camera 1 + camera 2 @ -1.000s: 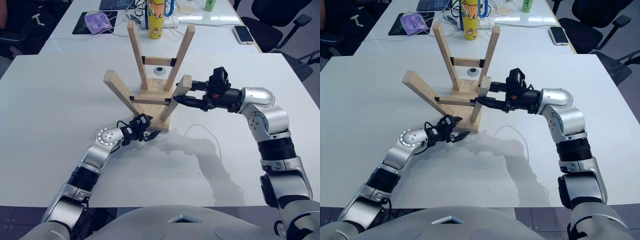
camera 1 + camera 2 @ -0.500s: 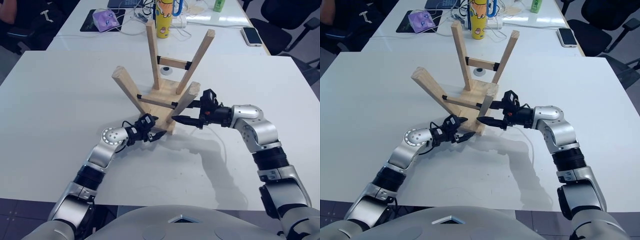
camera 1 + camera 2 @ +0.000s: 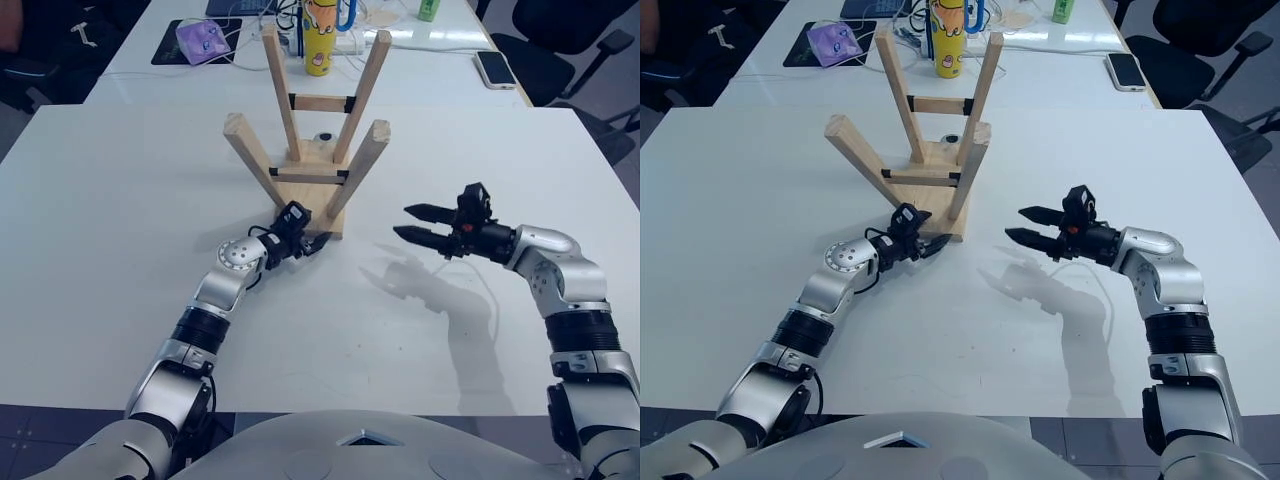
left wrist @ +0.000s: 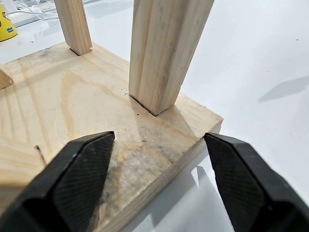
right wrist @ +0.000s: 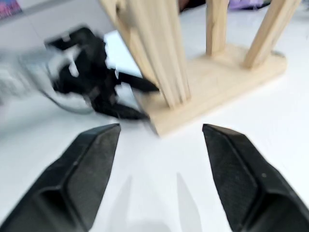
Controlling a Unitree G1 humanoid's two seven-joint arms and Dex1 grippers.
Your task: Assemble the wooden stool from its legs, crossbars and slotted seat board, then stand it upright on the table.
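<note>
While the stool (image 3: 310,175) rests upside down near the far edge of the desk (image 3: 120,250), the left pincer (image 3: 316,244) gapes at a corner of its seat (image 4: 63,106); the released right pincer (image 3: 403,221) has backed away into open room.

Right hand (image 3: 402,221) let go of stool leg (image 3: 357,168), pulled back clear, fingers apart

Big white desk (image 3: 110,260) takes up most of the frame, with a plain matte top. A second white desk (image 3: 140,78) sits just behind it along the top edge and is cluttered. It holds a yellow cartoon cup (image 3: 321,40) at top centre and a purple item (image 3: 197,41) on a black mat (image 3: 163,52) at upper left. Also on it are loose cables (image 3: 255,20), a green bottle (image 3: 428,9) and a phone (image 3: 494,68) at upper right. Black office chair (image 3: 560,45) in the upper right corner, on grey floor (image 3: 608,88). Bright, even light on both desk tops.
</note>
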